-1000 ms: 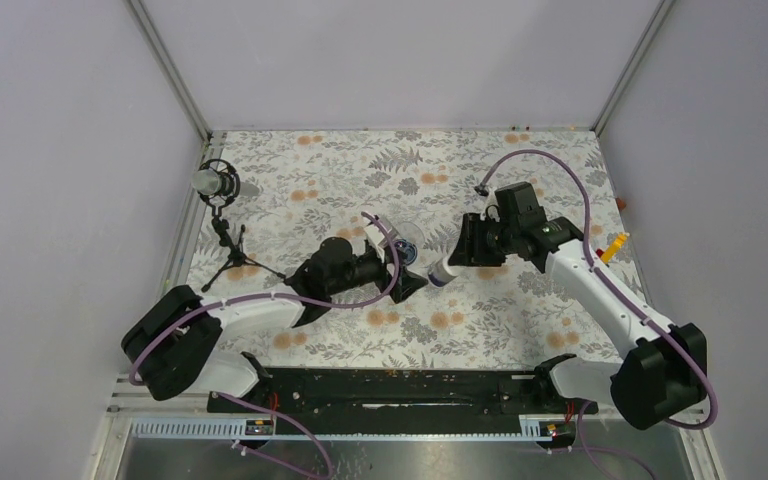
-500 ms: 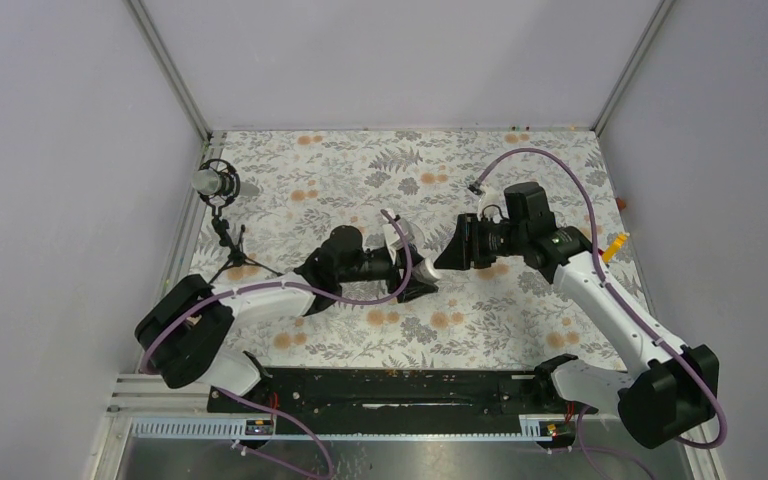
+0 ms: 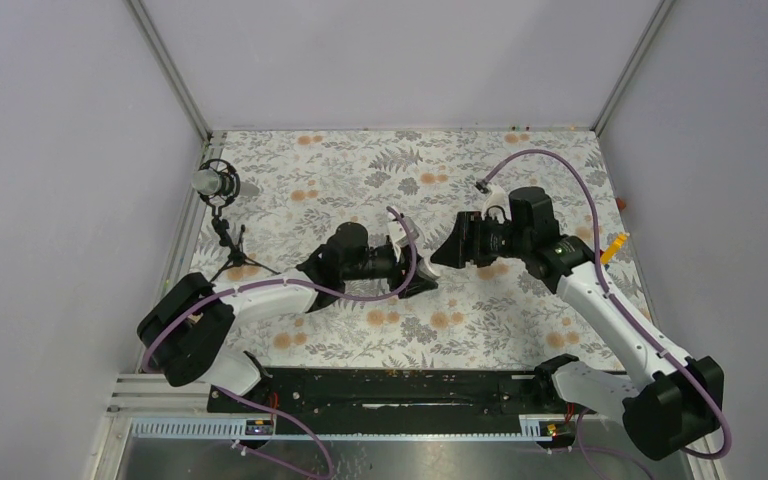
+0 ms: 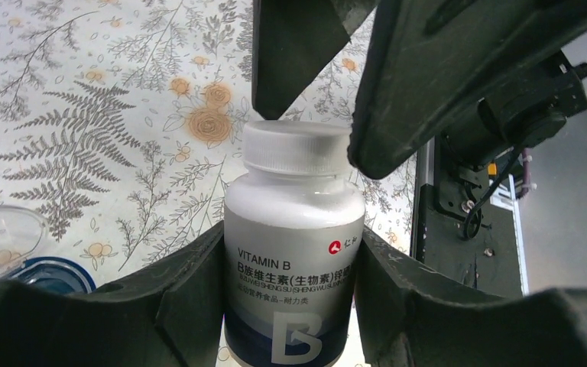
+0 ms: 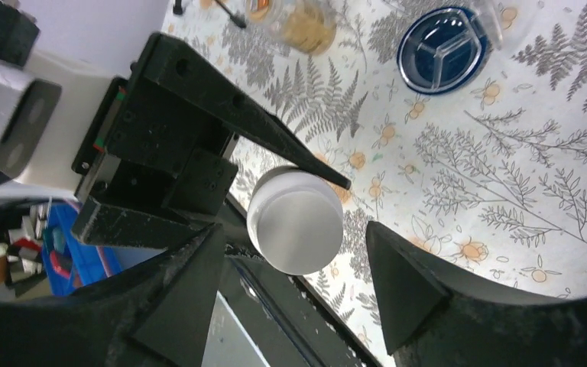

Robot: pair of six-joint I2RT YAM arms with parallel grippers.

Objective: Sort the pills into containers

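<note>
The left gripper [image 4: 290, 248] is clamped tight on the body of the vitamin B bottle [image 4: 294, 229], one finger pressed against each side of the label, and holds it tipped over above the counter [image 3: 310, 180]. The right gripper [image 5: 294, 233] sits around the bottle's white cap [image 4: 296, 147] with its jaws spread wider than the cap. The right wrist view shows a gap on both sides, so it has no hold on anything. From the left wrist one of its fingertips looks to be right at the cap's far rim, though I can't say whether it touches.

The bottle is just beside the blue sectioned dish [image 5: 443, 50], raised off the cloth. A clear lid [image 4: 0, 229] leans at the dish's edge, and the amber bottle [image 5: 306, 23] stands near the dish on its other side.

A second ago the two grippers stood apart, and from above you could plainly see the pale bottle between them and the dish behind it. Since then they have closed in tip to tip. The bottle is now mostly hidden between them in the overhead view, and the left wrist covers the dish.
</note>
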